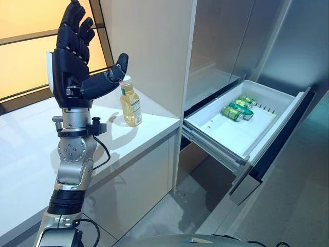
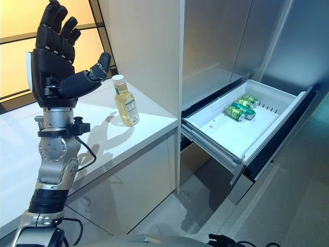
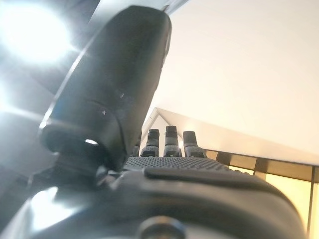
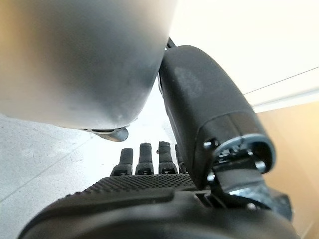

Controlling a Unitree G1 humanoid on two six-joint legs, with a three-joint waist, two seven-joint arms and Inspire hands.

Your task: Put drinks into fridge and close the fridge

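A bottle of yellow drink with a white cap stands upright on the white counter, near its far right corner. My left hand is raised above the counter, just left of the bottle, open and empty, with the fingers pointing up and the thumb reaching towards the bottle's cap. It also shows in the left wrist view. The fridge's white drawer is pulled out at the right, and green cans lie at its far end. My right hand is open and empty in the right wrist view.
A tall white panel stands between the counter and the steel fridge doors. The drawer's dark front juts out over the grey floor. An orange-lit window lies behind the counter.
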